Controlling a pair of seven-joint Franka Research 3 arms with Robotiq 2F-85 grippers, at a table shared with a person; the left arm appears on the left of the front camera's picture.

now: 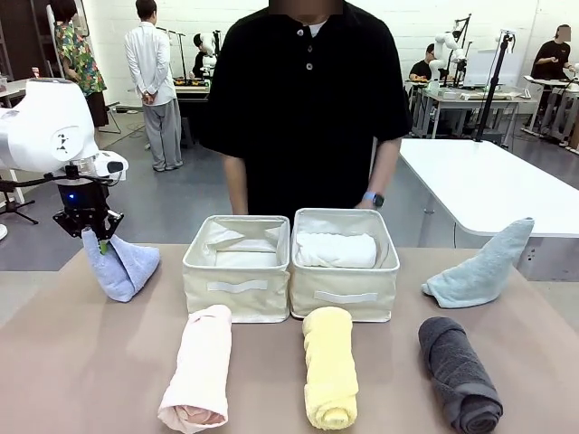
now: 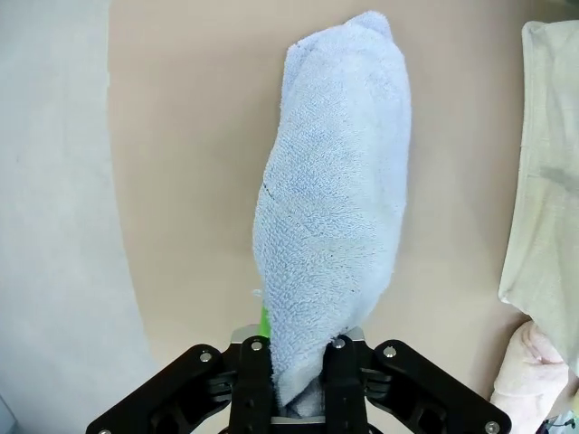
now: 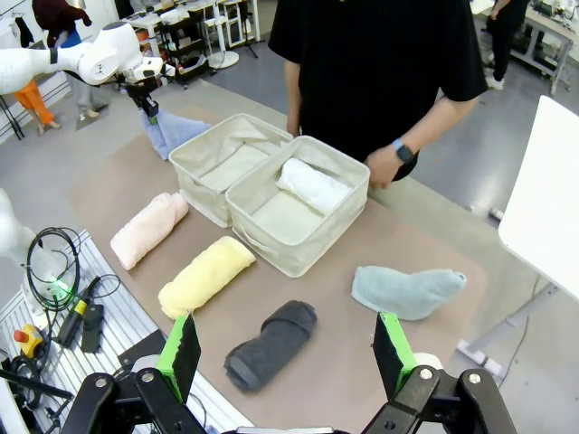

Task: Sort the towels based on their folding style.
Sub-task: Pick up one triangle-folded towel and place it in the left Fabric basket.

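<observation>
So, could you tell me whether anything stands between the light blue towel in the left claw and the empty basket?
Nothing visible does: only bare table lies between the light blue towel and the empty basket.

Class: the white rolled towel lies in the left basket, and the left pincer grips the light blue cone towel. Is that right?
No. The white rolled towel lies in the right basket, as the front view shows; the left pincer does grip the light blue cone towel.
</observation>
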